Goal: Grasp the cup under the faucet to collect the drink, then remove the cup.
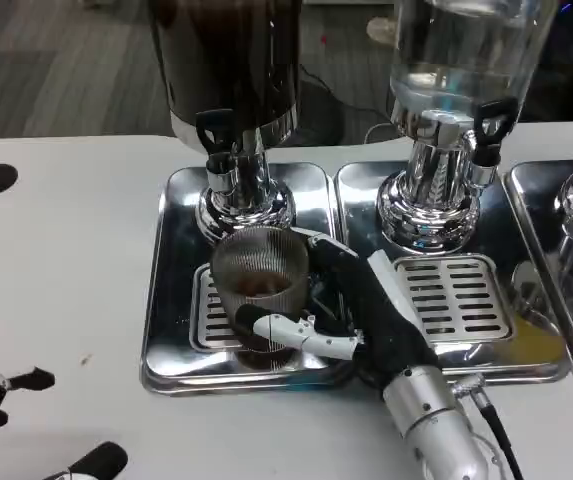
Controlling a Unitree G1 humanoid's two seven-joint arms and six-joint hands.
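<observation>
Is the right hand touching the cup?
Touching. In the head view the right hand wraps the ribbed cup: a white finger crosses its front and dark fingers press its right side, with no gap.

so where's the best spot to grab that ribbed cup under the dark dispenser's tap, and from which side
Grip the ribbed cup around its side wall, about mid-height, coming in from the robot's right. It stands upright on the drip grille with the tap above its rim, so a top grasp looks blocked. The right hand already wraps it this way, thumb across the front and fingers behind.
</observation>
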